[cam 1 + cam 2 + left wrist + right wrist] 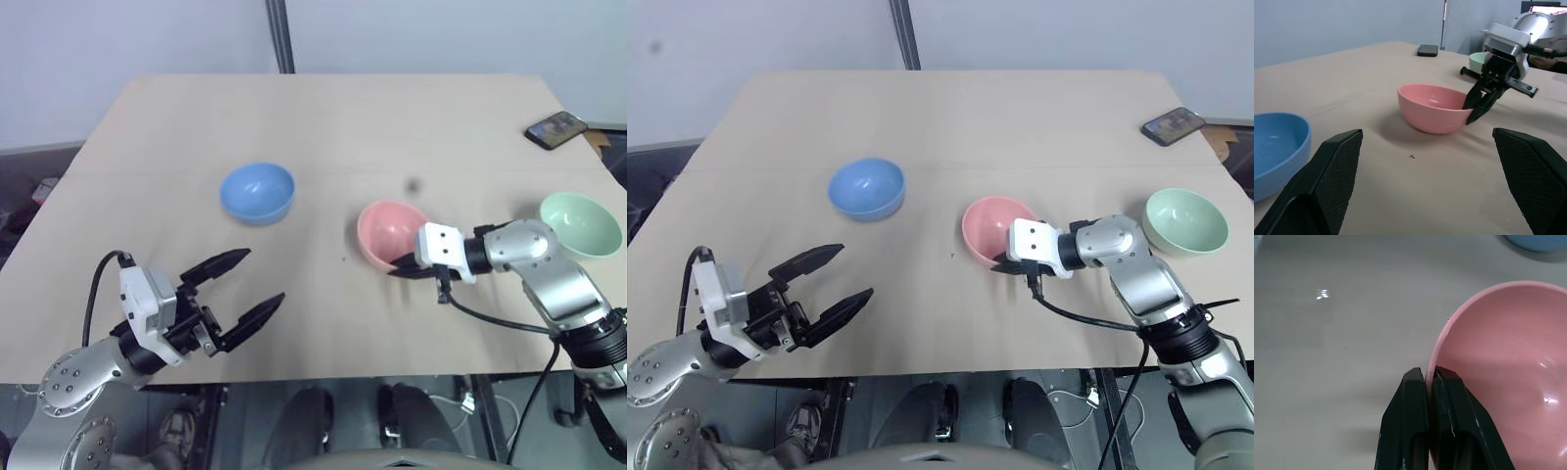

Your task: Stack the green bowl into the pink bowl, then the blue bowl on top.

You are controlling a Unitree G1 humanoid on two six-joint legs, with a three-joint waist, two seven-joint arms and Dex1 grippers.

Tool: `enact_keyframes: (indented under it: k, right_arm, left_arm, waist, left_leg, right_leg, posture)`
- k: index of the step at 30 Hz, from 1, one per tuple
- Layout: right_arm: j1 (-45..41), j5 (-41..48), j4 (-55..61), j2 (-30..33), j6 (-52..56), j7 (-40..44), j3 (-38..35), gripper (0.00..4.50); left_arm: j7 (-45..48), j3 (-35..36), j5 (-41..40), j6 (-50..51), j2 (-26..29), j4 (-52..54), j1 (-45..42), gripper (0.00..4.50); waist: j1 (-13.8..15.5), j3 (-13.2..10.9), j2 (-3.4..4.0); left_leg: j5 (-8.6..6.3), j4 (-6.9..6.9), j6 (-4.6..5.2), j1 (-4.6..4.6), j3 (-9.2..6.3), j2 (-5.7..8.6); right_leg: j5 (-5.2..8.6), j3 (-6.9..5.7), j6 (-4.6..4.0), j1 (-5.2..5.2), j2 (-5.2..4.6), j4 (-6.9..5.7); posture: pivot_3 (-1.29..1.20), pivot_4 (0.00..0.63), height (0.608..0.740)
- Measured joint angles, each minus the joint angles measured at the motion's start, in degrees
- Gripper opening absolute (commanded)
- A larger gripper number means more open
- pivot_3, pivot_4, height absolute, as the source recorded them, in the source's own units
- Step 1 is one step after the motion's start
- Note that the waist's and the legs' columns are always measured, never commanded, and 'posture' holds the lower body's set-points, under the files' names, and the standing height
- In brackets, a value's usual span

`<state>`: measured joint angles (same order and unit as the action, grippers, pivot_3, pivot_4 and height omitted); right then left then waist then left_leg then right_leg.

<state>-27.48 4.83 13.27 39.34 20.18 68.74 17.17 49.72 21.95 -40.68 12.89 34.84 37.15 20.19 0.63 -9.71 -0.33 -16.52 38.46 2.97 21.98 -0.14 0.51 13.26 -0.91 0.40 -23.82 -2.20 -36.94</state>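
No stacking was done at this point: all three bowls were found standing apart on the table [323, 127], each empty. Taking the pink bowl [387, 230] as the landmark, the green bowl [580, 223] was seen well to its right, near the table edge, and the blue bowl [257, 191] to its left and slightly farther back. Both placements were therefore judged still to be made.

The right gripper [404, 268] was seen pinched shut on the near rim of the pink bowl, one finger inside the wall and one outside, as shown in the right wrist view. Its forearm was laid almost level, reaching leftward from beside the green bowl.

The left gripper [245, 284] was held spread wide and empty, well to the left of the pink bowl and nearer the front edge, pointed roughly toward it.
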Motion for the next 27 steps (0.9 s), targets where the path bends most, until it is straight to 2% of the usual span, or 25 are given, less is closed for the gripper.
enact_keyframes:
  k: [1, 5, 9, 11, 14, 18, 22, 27]
  right_arm:
    - [0.7, 0.3, 1.3, 0.4, 1.3, -0.1, 0.0, 1.03]
    - [1.1, 0.9, 4.3, 0.5, 4.8, -1.8, 0.2, 2.82]
    - [1.1, 5.7, 7.1, -1.0, 10.8, -5.0, -4.4, 2.82]
    - [1.1, 12.7, 9.6, -3.7, 16.4, -8.1, -11.8, 2.82]
    - [1.0, 15.3, 9.2, -3.2, 19.5, -13.8, -19.9, 2.82]
    - [1.3, 6.5, -4.2, 0.3, 15.5, -26.7, -24.5, 2.82]
    - [3.5, 1.5, -15.8, -0.2, 8.6, -36.2, -28.1, 2.82]
    - [6.9, 0.2, -18.3, -0.5, 6.8, -39.6, -28.9, 2.82]
  left_arm:
    - [0.2, 0.0, 0.0, 0.0, 0.2, -0.5, -0.4, 4.50]
    - [0.4, -0.1, 0.0, 0.1, 0.6, -1.8, -2.6, 4.50]
    - [0.8, -0.7, 0.0, 0.2, 0.6, -2.0, -3.4, 4.50]
    - [1.2, -1.6, -0.1, 0.2, 0.5, -2.0, -4.0, 4.50]
    - [1.5, -2.1, -0.8, 0.4, 0.5, -2.1, -4.4, 4.50]
    - [4.0, -3.3, -2.2, 0.6, 1.3, -2.2, -6.5, 4.50]
    - [8.2, -6.8, -0.9, 0.2, 2.7, -3.6, -7.5, 4.50]
    - [9.2, -8.0, -0.8, 0.2, 2.7, -4.2, -8.5, 4.50]
  waist:
    - [0.1, 0.0, 0.00]
    - [0.1, 0.0, -0.02]
    - [0.1, 0.0, -0.02]
    - [0.2, 0.0, -0.02]
    - [0.3, 0.0, -0.03]
    - [0.3, 0.0, -0.06]
    - [0.0, 0.0, -0.03]
    - [-0.2, 0.0, 0.00]
  left_leg:
    - [0.00, 0.03, 0.00, 0.00, 0.00, 0.00]
    - [0.00, 0.10, 0.01, 0.03, 0.00, 0.02]
    - [0.00, 0.10, 0.00, 0.06, 0.00, 0.02]
    - [0.00, 0.07, 0.01, 0.07, -0.02, 0.01]
    - [-0.01, 0.09, 0.03, 0.08, -0.02, 0.05]
    - [0.13, 0.11, -0.19, 0.07, 0.00, 0.13]
    - [0.15, 0.04, -0.21, 0.05, 0.11, 0.07]
    - [0.13, 0.03, -0.16, 0.03, 0.23, -0.03]
  right_leg:
    - [0.00, 0.00, 0.00, 0.01, 0.00, 0.00]
    - [0.00, 0.00, 0.01, 0.03, 0.00, 0.00]
    - [-0.11, -0.01, 0.19, 0.01, 0.02, 0.01]
    - [-0.11, -0.01, 0.20, 0.01, 0.02, 0.02]
    - [-0.11, -0.02, 0.19, 0.03, -0.03, 0.05]
    - [0.00, -0.01, -0.01, 0.04, -0.06, 0.05]
    - [-0.10, 0.07, 0.18, 0.02, 0.10, 0.02]
    - [-0.11, 0.16, 0.22, 0.01, 0.21, 0.01]
  posture:
    - [0.00, 0.150, 0.740]
    - [0.00, 0.150, 0.740]
    - [0.00, 0.150, 0.740]
    - [0.00, 0.150, 0.740]
    - [0.00, 0.150, 0.740]
    - [0.00, 0.150, 0.740]
    - [0.00, 0.150, 0.740]
    - [0.00, 0.150, 0.740]
